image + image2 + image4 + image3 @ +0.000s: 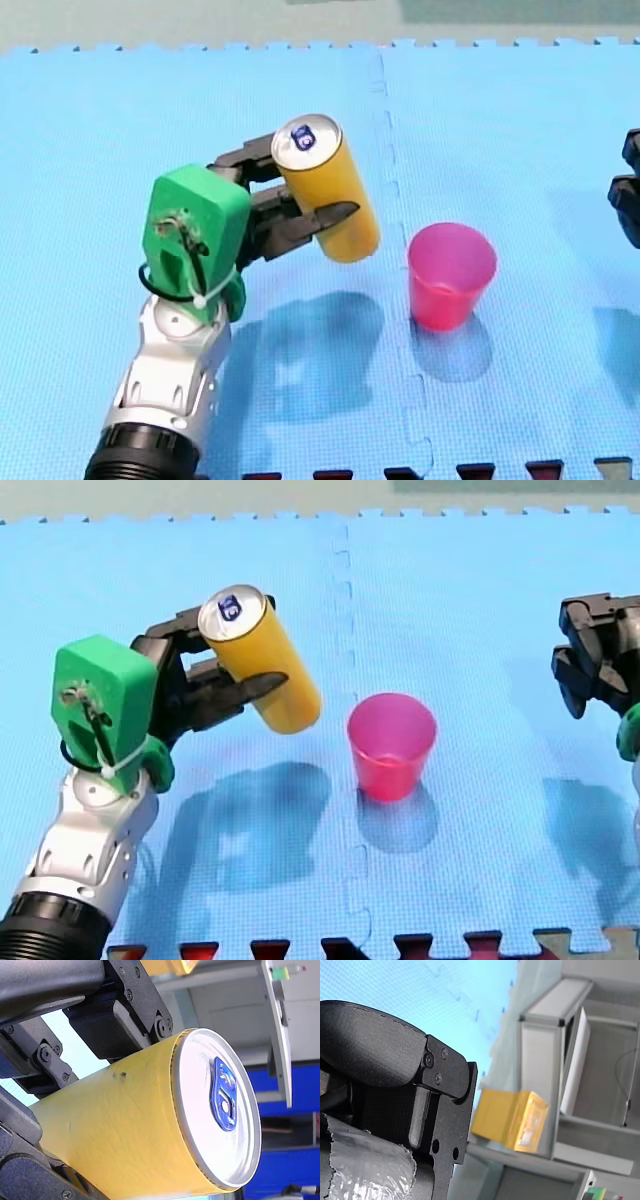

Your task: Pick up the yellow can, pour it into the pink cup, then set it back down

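My left hand (297,188) is shut on the yellow can (330,195) and holds it in the air above the blue mat. The can is tilted, its silver top with the blue tab (233,608) turned up and to the left, its base lowest and nearest the cup. The pink cup (450,275) stands upright on the mat just right of the can's base, apart from it. The second wrist view shows the can (125,1125) close up between black fingers (120,1025). My right hand (592,655) hangs at the right edge, holding nothing.
The blue foam mat (520,130) has a seam (395,180) running front to back just left of the cup. Red and dark tiles (300,950) line its near edge. In the first wrist view a yellow box (507,1120) sits by grey shelving (540,1060).
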### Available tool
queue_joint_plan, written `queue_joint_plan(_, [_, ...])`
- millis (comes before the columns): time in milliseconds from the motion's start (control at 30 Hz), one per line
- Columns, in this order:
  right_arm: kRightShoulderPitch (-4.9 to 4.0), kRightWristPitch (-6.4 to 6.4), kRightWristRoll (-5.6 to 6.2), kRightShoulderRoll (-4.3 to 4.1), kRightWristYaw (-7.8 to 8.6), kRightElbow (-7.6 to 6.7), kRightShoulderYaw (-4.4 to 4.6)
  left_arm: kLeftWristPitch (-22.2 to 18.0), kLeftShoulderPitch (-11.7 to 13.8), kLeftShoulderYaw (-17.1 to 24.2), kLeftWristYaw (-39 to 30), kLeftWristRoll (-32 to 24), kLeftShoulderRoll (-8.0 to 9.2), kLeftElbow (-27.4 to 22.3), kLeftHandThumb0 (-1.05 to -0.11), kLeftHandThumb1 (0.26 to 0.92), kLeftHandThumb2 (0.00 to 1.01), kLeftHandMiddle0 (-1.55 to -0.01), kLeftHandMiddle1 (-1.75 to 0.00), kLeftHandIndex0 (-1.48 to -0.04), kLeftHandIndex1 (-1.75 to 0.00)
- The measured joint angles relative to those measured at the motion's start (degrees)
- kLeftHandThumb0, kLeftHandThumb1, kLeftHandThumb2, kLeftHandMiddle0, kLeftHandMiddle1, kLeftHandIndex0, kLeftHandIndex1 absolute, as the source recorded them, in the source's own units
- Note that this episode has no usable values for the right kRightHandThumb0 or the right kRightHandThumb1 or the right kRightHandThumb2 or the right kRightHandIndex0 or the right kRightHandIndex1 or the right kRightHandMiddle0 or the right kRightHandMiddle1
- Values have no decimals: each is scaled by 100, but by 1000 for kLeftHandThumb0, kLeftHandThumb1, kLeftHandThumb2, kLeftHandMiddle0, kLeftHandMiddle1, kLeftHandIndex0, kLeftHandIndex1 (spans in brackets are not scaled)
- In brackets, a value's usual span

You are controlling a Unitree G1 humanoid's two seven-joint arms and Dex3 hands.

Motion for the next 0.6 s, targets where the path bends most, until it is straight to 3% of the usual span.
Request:
queue_joint_plan(200, [4,-7,-2,23,4,14,0,29,-53,-36,395,274,-21,-52,-442,723,0,-1455,-9,-1285,-2])
queue_joint_plan(400, [7,-6,17,32,6,13,-7,-669,-271,-411,1325,1361,143,471,-436,713,0,-1453,-6,-1300,-7])
queue_joint_plan(600, [12,-2,31,42,5,13,-9,-1206,-599,-567,1621,1714,282,1050,-440,704,0,-1458,-5,-1306,-5])
